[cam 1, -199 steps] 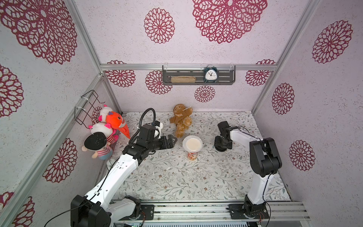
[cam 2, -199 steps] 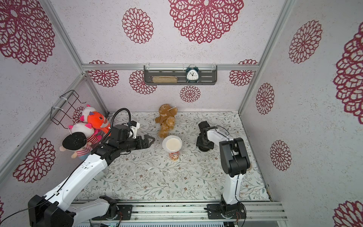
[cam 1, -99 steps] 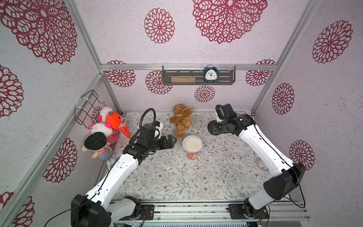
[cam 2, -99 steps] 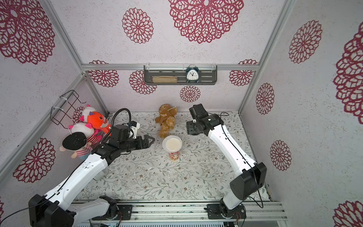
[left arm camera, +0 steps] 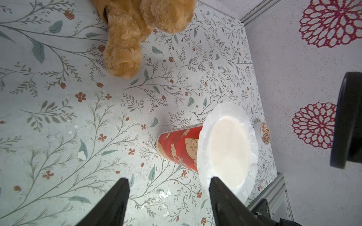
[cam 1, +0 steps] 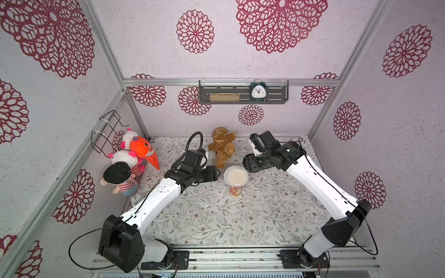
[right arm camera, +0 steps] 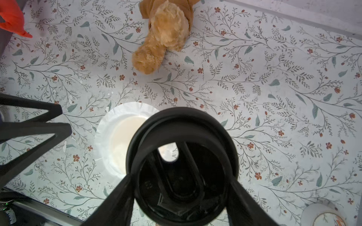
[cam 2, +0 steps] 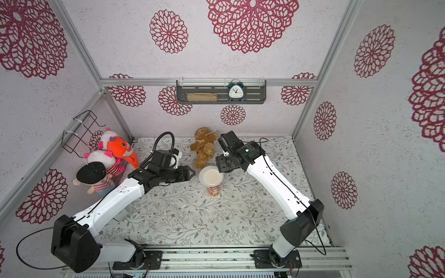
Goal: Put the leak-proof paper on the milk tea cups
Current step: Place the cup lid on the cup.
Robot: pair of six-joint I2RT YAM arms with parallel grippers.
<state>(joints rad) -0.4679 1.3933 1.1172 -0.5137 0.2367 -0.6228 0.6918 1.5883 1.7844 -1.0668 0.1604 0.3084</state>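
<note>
- In both top views the milk tea cup point(cam 1: 236, 191) stands upright near the middle of the worktop point(cam 1: 216, 223). The leak-proof paper point(cam 1: 236, 177) lies flat on top of it. It sticks out a little all round the rim.
- In a top view the left pincer point(cam 2: 192, 173) is just beside the cup, about as high as the rim. The left arm is stretched long and low across the worktop. The right arm bends in from the other side, and the right pincer point(cam 1: 250, 164) hangs close by the far edge of the cup.
- In the left wrist view the left pincer's fingers point(left arm camera: 221, 195) stand partly apart with nothing between them. One finger looks very near the paper's edge, but I cannot tell if it touches.
- In the right wrist view the right pincer grips the black lid point(right arm camera: 205, 156) by its sides. The lid is above the cup and a bit to one side.
- I think the paper part looks done.
- To do it well, the paper should stay flat and in the middle.
- The left pincer should not bump the paper's edge.
- If the lid goes on, it should come straight down and not push the paper sideways.
</note>
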